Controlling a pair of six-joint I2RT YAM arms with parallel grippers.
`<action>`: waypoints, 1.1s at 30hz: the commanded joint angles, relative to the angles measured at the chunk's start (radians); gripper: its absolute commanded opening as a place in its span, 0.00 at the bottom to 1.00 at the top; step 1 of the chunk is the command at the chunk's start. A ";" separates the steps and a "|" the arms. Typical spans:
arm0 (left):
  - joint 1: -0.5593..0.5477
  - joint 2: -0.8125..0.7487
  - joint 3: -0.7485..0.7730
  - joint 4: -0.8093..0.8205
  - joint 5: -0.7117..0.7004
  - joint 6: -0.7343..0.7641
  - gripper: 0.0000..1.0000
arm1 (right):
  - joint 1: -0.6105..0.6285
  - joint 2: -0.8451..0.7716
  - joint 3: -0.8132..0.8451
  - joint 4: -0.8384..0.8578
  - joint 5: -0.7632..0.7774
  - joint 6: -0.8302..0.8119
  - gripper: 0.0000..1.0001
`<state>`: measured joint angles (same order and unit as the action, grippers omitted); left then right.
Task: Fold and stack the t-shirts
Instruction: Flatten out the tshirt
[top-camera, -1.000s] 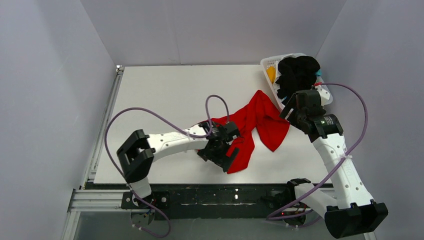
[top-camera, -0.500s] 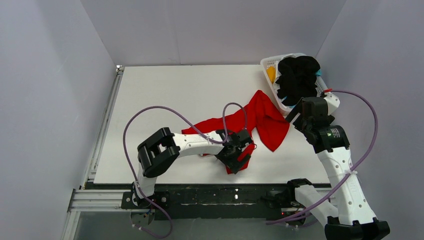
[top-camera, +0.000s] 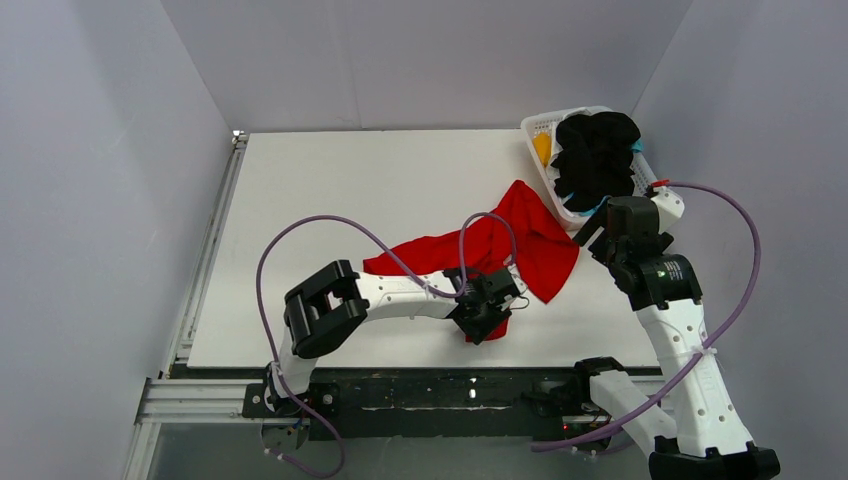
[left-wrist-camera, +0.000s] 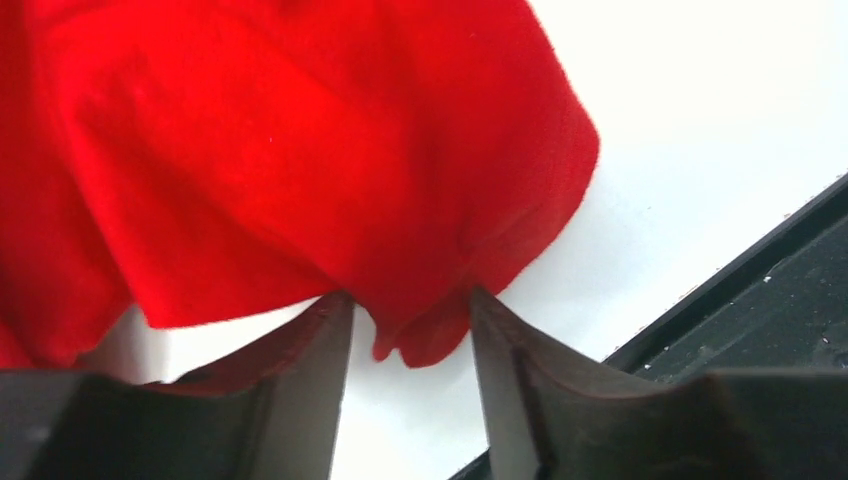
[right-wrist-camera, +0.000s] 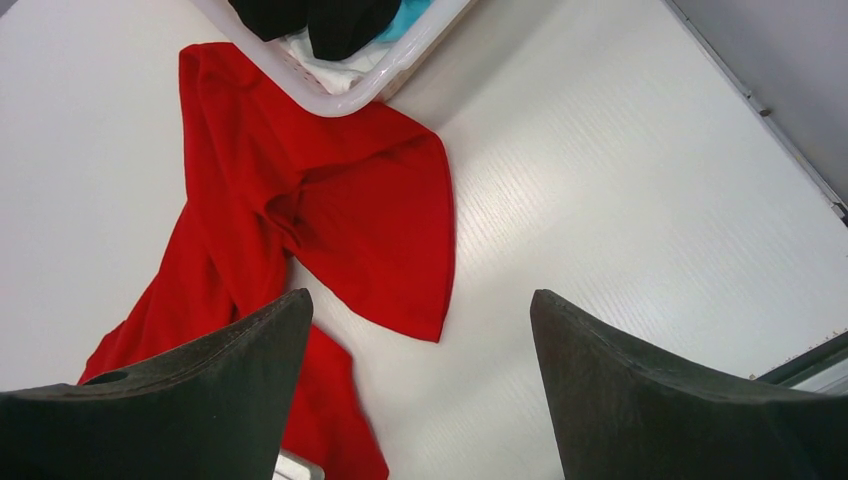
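A bright red t-shirt (top-camera: 530, 240) lies crumpled on the white table (top-camera: 340, 190), stretching from the basket toward the near edge. My left gripper (top-camera: 487, 318) sits at its near end. In the left wrist view both fingertips press a bunched fold of the red t-shirt (left-wrist-camera: 300, 150), and the left gripper (left-wrist-camera: 405, 300) is narrowed on it. My right gripper (top-camera: 598, 226) hovers open above the shirt's right side, beside the basket. The right wrist view shows the right gripper (right-wrist-camera: 420, 300) wide apart and empty over the red t-shirt (right-wrist-camera: 370, 220). A black t-shirt (top-camera: 595, 150) fills the basket, with an orange-yellow t-shirt (top-camera: 542, 148) and a teal t-shirt (top-camera: 637, 146) peeking out.
The white lattice basket (top-camera: 535, 127) stands at the table's far right corner, its rim (right-wrist-camera: 350, 95) overlapping the red shirt's end. The black frame rail (left-wrist-camera: 760, 300) along the near table edge is close to the left gripper. Grey walls enclose the table.
My left gripper slid right along the red shirt toward the near edge, and its jaws narrowed onto a fold. The right gripper drew back slightly to the right.
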<state>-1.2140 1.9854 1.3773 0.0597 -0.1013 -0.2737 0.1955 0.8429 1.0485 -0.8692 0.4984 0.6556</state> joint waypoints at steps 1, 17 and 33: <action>0.002 0.099 -0.032 -0.073 -0.044 0.032 0.35 | -0.008 -0.015 0.002 0.004 0.021 0.007 0.88; 0.321 -0.563 -0.407 -0.224 -0.328 -0.225 0.00 | -0.008 0.036 -0.088 -0.057 -0.279 -0.077 0.88; 0.513 -0.975 -0.495 -0.564 -0.467 -0.347 0.00 | 0.335 0.327 -0.232 0.117 -0.310 0.073 0.77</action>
<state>-0.7067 1.0424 0.9184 -0.3546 -0.5457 -0.5724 0.4599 1.1305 0.7872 -0.8513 0.1326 0.7212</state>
